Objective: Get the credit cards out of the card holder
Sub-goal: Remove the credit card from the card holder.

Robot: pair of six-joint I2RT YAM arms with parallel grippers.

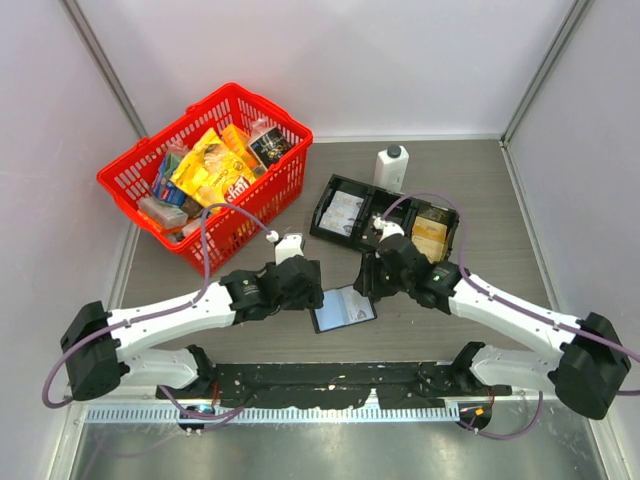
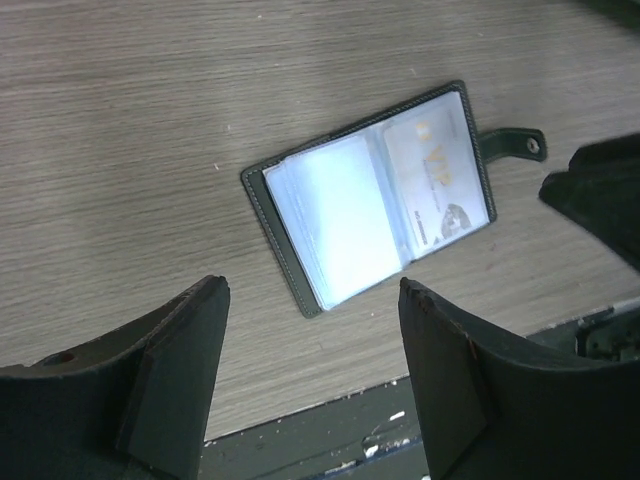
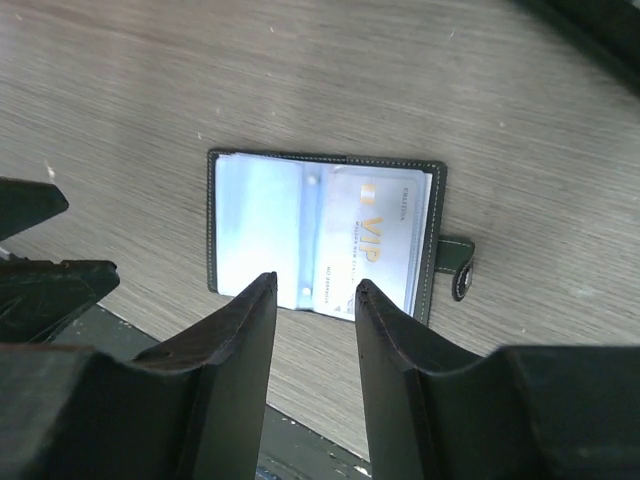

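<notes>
The black card holder (image 1: pixel 343 308) lies open and flat on the table between my two arms, snap tab out to one side. A pale credit card (image 3: pixel 385 240) printed "VIP" sits in its clear sleeve; the other inner face (image 2: pixel 335 215) looks light blue and glossy. My left gripper (image 2: pixel 312 288) is open wide just off the holder's corner, with nothing between its fingers. My right gripper (image 3: pixel 315 285) is open more narrowly over the holder's near edge, also empty. Neither gripper touches the holder.
A long black tray (image 1: pixel 322 210) stands behind the holder, with a pale card (image 1: pixel 345 212) and a golden-yellow card (image 1: pixel 430 240) in its compartments. A white bottle (image 1: pixel 391 167) stands behind it. A red basket (image 1: pixel 300 130) of packets is at the back left.
</notes>
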